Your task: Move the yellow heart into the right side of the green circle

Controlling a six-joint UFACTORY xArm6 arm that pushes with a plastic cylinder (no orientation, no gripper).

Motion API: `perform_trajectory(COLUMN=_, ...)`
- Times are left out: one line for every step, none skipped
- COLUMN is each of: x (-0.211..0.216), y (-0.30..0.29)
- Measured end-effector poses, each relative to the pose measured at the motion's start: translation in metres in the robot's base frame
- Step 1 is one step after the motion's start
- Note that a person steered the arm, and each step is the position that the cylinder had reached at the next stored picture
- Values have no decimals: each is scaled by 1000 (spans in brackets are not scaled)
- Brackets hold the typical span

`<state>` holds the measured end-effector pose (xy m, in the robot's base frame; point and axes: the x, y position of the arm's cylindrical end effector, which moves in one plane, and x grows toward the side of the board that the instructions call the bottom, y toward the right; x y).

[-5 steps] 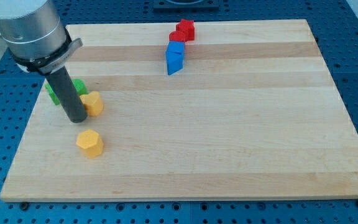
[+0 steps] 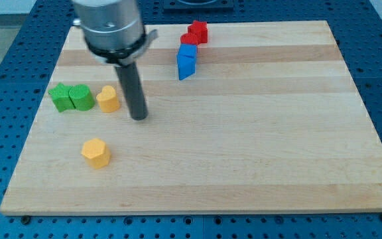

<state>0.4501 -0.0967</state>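
Observation:
The yellow heart [image 2: 108, 99] lies at the view's left, touching or nearly touching the right side of the green circle [image 2: 81, 97]. Another green block [image 2: 61, 97] sits against the circle's left side. My tip [image 2: 138, 117] rests on the board just right of the yellow heart, a small gap apart from it. A second yellow block [image 2: 96, 152], six-sided, lies below the heart toward the view's bottom left.
Two blue blocks [image 2: 186, 61] and two red blocks [image 2: 195, 33] cluster near the view's top centre. The wooden board [image 2: 257, 146] sits on a blue perforated table, with its left edge close to the green blocks.
My tip has moved from the left of the yellow heart to its right. The green blocks, hidden behind the rod before, now show fully.

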Motion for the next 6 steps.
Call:
perform_trajectory(x=-23, y=9)
perform_trajectory(x=-35, y=-1)
perform_trajectory(x=-35, y=-28)
perform_trajectory(x=-35, y=-54)
perform_trajectory(x=-35, y=-73)
perform_trajectory(x=-26, y=-51)
